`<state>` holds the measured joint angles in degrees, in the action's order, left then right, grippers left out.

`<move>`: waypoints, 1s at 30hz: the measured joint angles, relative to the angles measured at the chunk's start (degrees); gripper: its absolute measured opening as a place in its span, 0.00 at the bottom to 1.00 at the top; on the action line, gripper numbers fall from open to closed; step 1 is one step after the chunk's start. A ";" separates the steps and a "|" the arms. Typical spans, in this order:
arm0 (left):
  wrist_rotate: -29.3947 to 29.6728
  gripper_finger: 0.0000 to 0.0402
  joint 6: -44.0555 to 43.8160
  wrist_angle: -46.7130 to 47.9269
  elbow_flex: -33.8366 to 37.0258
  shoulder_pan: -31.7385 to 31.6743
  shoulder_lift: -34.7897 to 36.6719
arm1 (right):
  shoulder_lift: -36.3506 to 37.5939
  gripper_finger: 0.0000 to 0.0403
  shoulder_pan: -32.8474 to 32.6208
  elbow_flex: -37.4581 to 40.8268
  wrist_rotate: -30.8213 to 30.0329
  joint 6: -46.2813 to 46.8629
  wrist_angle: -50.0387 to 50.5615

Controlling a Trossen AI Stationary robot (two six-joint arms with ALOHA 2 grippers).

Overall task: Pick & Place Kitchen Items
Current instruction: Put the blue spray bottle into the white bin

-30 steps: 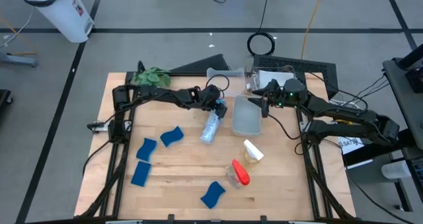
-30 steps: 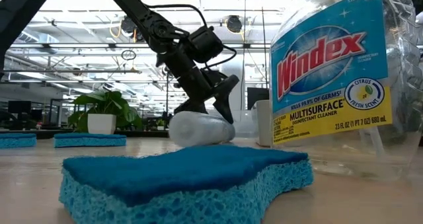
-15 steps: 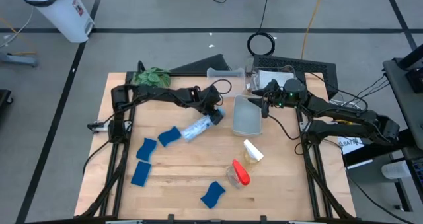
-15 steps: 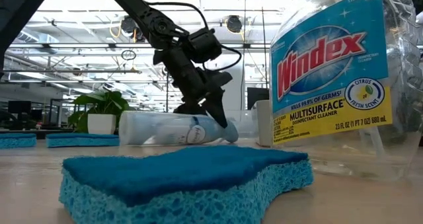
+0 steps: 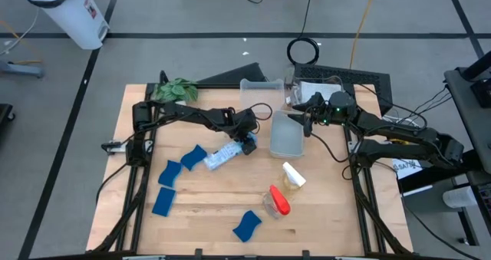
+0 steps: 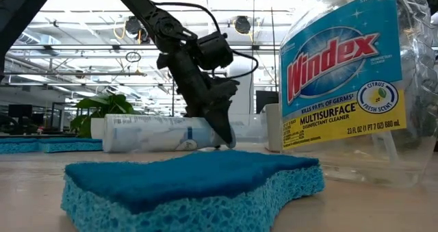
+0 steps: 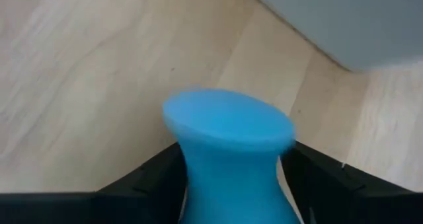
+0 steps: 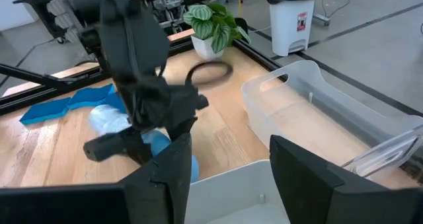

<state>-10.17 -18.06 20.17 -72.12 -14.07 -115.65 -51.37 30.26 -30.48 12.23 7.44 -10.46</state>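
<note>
While the clear bottle (image 5: 225, 154) lies on its side on the table (image 5: 207, 206), its blue top (image 7: 228, 141) is between the fingers of the left gripper (image 5: 247, 143). The right gripper (image 5: 307, 123) is positioned over the rim of a clear bin (image 5: 288, 137), fingers closed on it.

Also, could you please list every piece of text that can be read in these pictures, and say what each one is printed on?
On the spray bottle close to the low camera:
"Windex"
"MULTISURFACE"
"DISINFECTANT CLEANER"
"KILLS 99.9% OF GERMS"
"CITRUS FRESH SCENT"
"23 FL OZ (1 PT 7 OZ) 680 mL"
"STREAK FREE", partly cut off at the top.
Print on the lying bottle: too blurred to read.
</note>
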 joint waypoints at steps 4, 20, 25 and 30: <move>0.80 0.68 1.86 0.76 -0.46 0.12 0.08 | -0.01 0.42 0.00 0.00 -0.02 0.00 0.02; 3.83 0.51 3.75 6.09 -4.46 0.01 1.38 | -0.02 0.42 0.00 0.00 -0.07 -0.22 0.03; 12.01 0.47 8.92 11.31 -10.67 0.77 5.75 | 0.00 0.42 0.00 0.00 -0.11 -0.24 0.07; 21.00 0.44 17.78 5.86 -12.02 1.69 14.97 | -0.01 0.42 0.01 0.00 -0.11 -0.22 0.08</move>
<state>10.83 -0.28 26.03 -84.13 -12.38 -100.67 -51.38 30.27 -30.48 12.12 7.22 -10.38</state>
